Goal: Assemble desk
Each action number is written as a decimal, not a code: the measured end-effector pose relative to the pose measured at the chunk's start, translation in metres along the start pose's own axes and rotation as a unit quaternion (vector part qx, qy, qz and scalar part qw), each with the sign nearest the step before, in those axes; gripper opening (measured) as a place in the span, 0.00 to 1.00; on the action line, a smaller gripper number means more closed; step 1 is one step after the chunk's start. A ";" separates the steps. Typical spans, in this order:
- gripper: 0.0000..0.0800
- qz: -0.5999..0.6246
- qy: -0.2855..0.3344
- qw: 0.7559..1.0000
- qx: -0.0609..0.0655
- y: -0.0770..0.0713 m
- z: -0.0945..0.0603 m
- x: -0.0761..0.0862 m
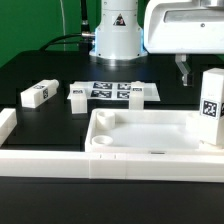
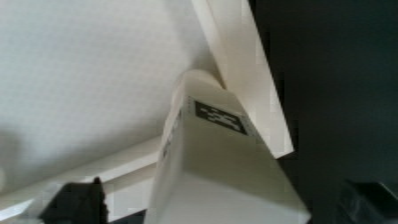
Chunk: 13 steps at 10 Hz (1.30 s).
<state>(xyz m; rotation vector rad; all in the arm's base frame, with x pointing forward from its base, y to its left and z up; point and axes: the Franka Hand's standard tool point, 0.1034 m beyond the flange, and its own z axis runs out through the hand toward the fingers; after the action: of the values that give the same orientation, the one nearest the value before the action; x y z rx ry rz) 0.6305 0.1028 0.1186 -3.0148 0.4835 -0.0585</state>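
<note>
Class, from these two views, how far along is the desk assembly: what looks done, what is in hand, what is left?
Done: one leg stands upright at the desk top's corner on the exterior view's right; whether it is fixed cannot be told. In hand: nothing; the hand hangs open near it. Left: three loose legs are on the table, unattached.

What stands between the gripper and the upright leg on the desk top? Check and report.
Nothing visible does. The gripper hangs open around the upright leg's top, a finger on either side, with only air between.
</note>
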 end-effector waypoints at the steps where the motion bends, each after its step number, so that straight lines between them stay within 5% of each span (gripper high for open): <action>1: 0.81 -0.035 0.001 0.999 -0.001 -0.001 0.000 0.000; 2: 0.81 -0.076 0.004 0.997 -0.011 -0.004 0.000 -0.002; 8: 0.81 -0.286 0.004 0.958 -0.017 -0.007 0.001 -0.003; 12: 0.81 -0.430 0.001 0.903 -0.022 -0.005 0.001 -0.002; 13: 0.66 -0.438 0.001 0.899 -0.022 -0.004 0.001 -0.002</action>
<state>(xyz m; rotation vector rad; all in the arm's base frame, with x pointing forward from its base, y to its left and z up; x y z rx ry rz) 0.6301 0.1071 0.1182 -2.9883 -0.9024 -0.1064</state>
